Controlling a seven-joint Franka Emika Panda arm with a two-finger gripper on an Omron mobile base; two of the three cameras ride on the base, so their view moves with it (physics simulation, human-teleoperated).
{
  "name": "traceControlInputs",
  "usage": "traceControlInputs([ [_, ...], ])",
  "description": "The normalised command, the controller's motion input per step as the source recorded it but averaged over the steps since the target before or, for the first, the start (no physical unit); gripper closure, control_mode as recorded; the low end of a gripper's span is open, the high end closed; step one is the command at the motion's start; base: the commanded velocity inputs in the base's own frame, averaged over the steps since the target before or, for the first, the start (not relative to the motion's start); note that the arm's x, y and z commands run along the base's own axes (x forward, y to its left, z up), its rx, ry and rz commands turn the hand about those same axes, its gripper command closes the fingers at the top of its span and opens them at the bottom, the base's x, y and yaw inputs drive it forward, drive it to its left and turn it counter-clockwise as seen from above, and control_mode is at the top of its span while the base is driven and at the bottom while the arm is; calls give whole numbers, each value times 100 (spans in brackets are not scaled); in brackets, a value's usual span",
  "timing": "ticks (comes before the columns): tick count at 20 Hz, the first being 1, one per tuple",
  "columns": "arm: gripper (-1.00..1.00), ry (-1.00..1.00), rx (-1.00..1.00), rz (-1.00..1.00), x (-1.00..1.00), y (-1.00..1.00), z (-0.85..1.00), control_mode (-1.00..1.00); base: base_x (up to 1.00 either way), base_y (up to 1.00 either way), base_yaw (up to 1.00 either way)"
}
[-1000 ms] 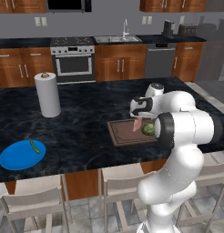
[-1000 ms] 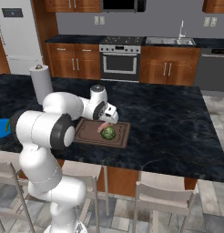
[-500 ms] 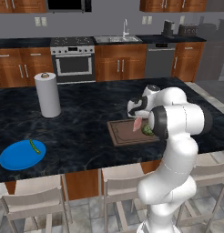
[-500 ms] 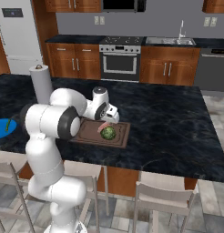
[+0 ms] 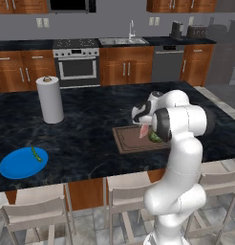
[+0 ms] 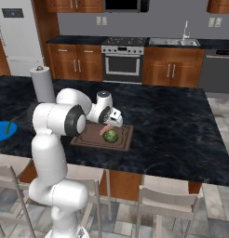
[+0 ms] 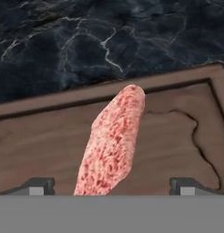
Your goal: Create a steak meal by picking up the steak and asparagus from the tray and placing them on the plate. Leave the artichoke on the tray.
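- Steak (image 7: 113, 145), a pinkish-red marbled slab of raw meat, lies on the brown rectangular wooden tray (image 7: 177, 136) with its darker grooved border, just beside the round green leafy artichoke (image 6: 110, 136) on the same tray.
- End effector (image 7: 111, 185) hangs right over the tray with its jaws spread wide, one dark fingertip (image 7: 36, 186) on each side of the steak, gripping nothing.
- Thin green asparagus stalk (image 5: 37, 154) lies on the flat round blue plate (image 5: 14, 165), well apart from the tray across the dark marbled table (image 5: 90, 119).
- White paper towel roll (image 5: 50, 99) stands upright beyond the plate, clear of the tray.
- White arm covers part of the tray from the left base view; the steak's near end is cut off in the hand view.
- Wooden chairs (image 5: 38, 215) stand along the table's near edge.
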Motion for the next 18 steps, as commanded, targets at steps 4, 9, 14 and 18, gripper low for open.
traceControlInputs([
  [4, -100, 0, 0, 0, 25, 0, -22, -100, 0, 0, 0],
  [9, -100, 1, 0, 0, 23, 0, -22, -100, 0, 0, 0],
  [14, -100, 1, 0, 0, 22, 0, -20, -100, 0, 0, 0],
  [18, -100, 2, 0, 0, 19, 0, -21, -100, 0, 0, 0],
])
